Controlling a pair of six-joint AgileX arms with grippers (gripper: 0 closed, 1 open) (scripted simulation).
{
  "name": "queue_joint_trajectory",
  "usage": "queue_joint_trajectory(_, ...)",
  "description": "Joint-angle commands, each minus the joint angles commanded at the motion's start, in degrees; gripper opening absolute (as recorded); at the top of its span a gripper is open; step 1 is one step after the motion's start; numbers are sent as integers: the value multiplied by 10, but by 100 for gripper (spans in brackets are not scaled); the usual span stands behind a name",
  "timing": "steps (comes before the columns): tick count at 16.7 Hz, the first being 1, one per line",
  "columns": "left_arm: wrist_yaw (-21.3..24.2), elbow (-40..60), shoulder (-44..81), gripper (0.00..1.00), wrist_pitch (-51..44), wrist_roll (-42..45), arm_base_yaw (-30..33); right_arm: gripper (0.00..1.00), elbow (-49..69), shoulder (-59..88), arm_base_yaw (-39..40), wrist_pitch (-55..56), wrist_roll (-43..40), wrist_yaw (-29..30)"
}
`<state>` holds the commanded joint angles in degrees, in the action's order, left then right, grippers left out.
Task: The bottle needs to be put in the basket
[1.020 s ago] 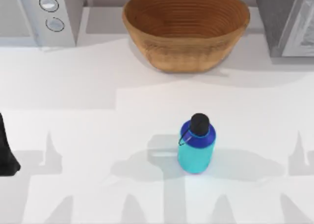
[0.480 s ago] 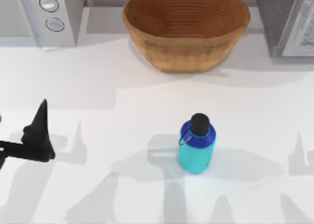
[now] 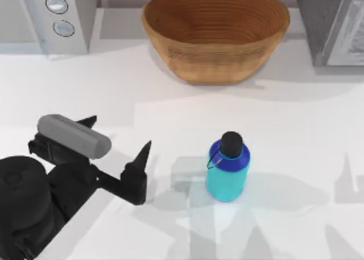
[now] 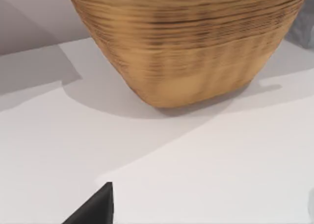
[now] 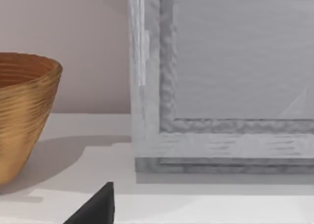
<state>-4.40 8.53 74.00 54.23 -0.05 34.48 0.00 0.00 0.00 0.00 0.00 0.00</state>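
Having swung in from the table's left since earlier, left gripper (image 3: 116,149) spread apart, near upright bottle (image 3: 227,168).

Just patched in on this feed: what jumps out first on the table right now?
The cyan bottle stands upright alone at mid-table, well in front of the big brown wicker basket at the back edge. The left gripper, fingers spread, reaches in from the left toward the bottle without touching it. Grey appliances flank the basket in the back corners.

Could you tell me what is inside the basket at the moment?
Only the basket's own ribbed brown rings; the bottle stands upright on the table, nearer the camera. The near inner wall is hidden by the rim.
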Motion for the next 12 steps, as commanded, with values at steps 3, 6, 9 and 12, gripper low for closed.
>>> queue_joint_trajectory(3, -8, 19, 151, 100, 113, 1, 72, 100, 0, 0, 0, 0, 0, 0)
queue_joint_trajectory(6, -13, 40, 273, 100, 210, -1, 131, 100, 0, 0, 0, 0, 0, 0)
queue_joint_trajectory(9, -16, 60, 356, 100, 284, -3, 171, 100, 0, 0, 0, 0, 0, 0)
queue_joint_trajectory(12, -17, 72, 394, 100, 320, -5, 189, 100, 0, 0, 0, 0, 0, 0)
